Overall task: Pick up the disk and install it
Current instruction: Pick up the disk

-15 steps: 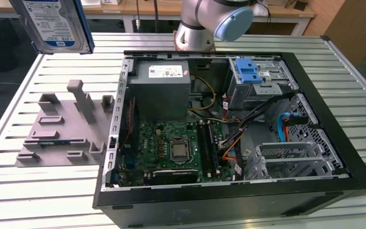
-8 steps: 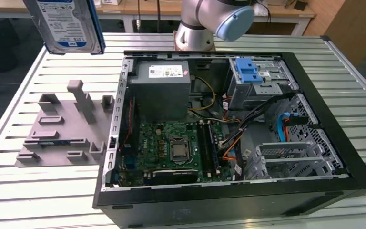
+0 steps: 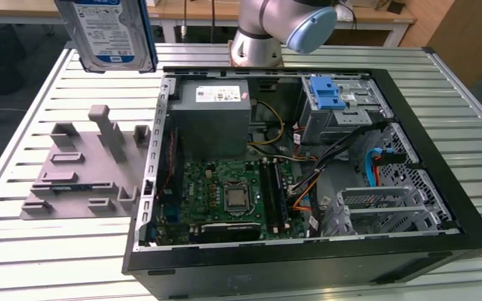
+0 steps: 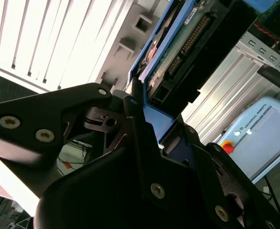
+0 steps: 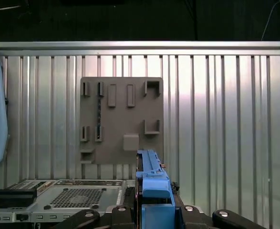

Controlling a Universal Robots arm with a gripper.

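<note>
The gripper (image 4: 154, 121) is closed on the disk (image 4: 187, 43), its black fingers (image 4: 132, 102) pressed against the blue bracket at one end (both wrist views show the bracket wedged between them). The disk hangs on edge below the grip. In the exterior view the disk (image 3: 107, 31) is high in the air over the table (image 3: 48, 263), near its far corner on the exterior view's left. It touches nothing beneath it. Under it, by the table's edge on that side, lies the grey plate (image 3: 82, 169). The first wrist view looks straight down past the disk (image 5: 151, 176) onto the plate (image 5: 120, 124), whose slots look bare but for one pair holding a thin dark stick.

The pick-up looks done, so the step in hand is, I judge, the carry toward the case (image 3: 291, 263), which lies open just beside the plate. The cage (image 3: 333, 94) with the blue latch sits at the case's far corner on the exterior view's right, well apart from the disk. Installing probably calls for crossing the case, clearing its rim and cables (image 3: 366, 166), and lining the bracket up squarely with the bay (which bay, I cannot tell).
</note>
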